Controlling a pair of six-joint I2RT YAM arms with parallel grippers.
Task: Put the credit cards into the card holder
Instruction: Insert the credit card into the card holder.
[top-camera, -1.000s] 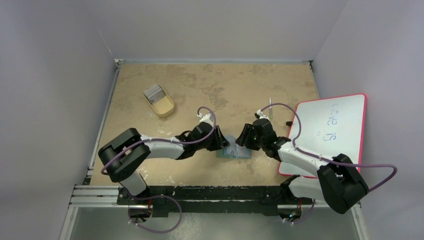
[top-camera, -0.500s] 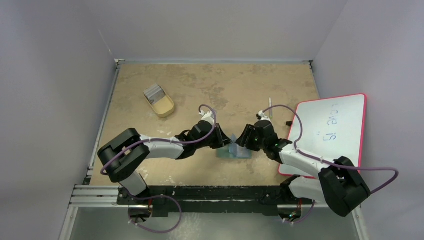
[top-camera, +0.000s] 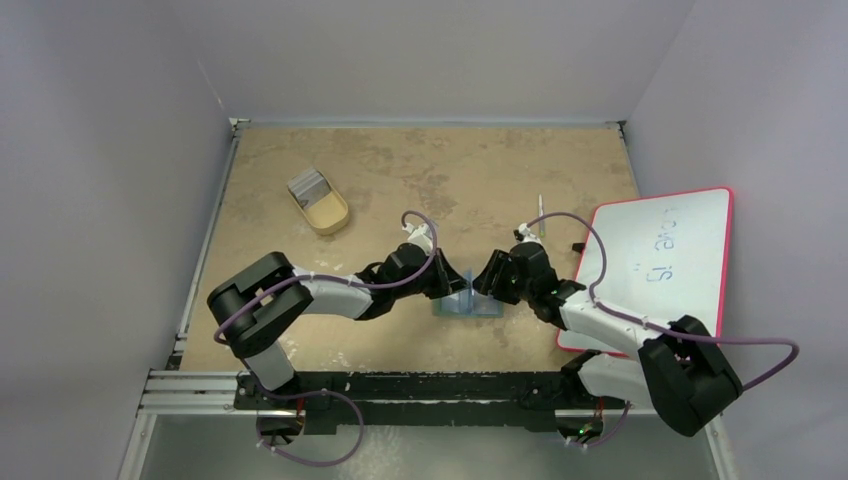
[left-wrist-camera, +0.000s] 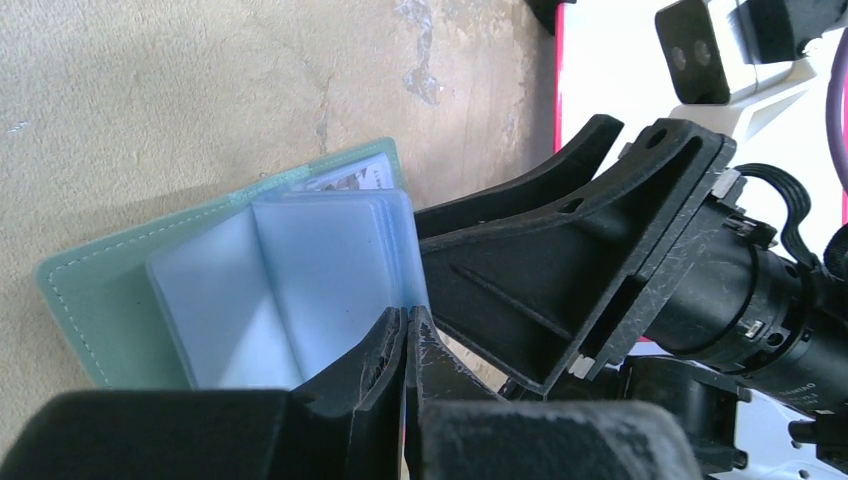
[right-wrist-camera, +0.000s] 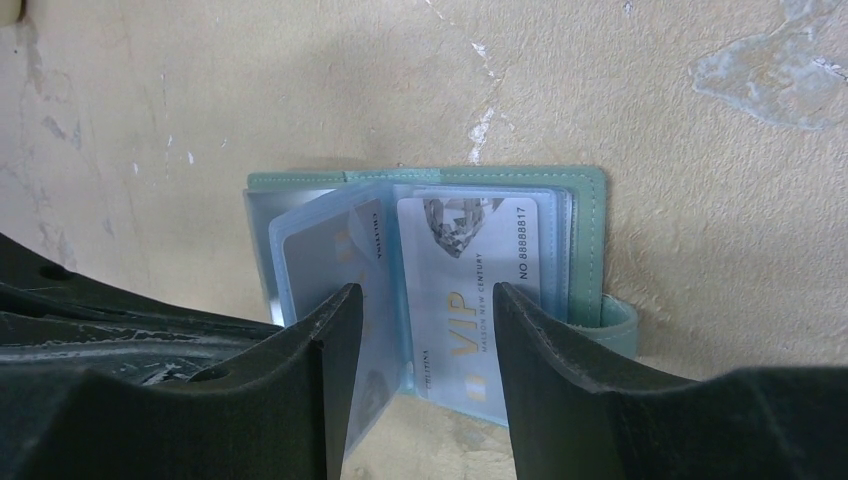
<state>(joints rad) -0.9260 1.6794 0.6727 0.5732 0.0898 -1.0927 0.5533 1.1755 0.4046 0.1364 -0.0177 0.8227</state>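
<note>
Between the two arms, near middle of the surface (top-camera: 420, 180): an open card holder (top-camera: 468, 303), green cover down, clear pockets up. Left gripper (left-wrist-camera: 405, 320) with jaws pinched tight on the edge of one clear pocket leaf, holding it upright. Right gripper (right-wrist-camera: 425, 300) with jaws half spread, empty, just above the pockets. Printed card (right-wrist-camera: 470, 250) inside one pocket, paler card (right-wrist-camera: 320, 250) in the leaf beside. Far left, tan tray (top-camera: 330, 215) with more cards (top-camera: 308, 185). Right edge, pink-rimmed whiteboard (top-camera: 660, 260).

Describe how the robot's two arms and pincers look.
The left arm and right arm have white link shells, bulky black joints and a looping purple cable each. The left pincer and right pincer have matte black, wedge-shaped, scuffed plastic fingers.
</note>
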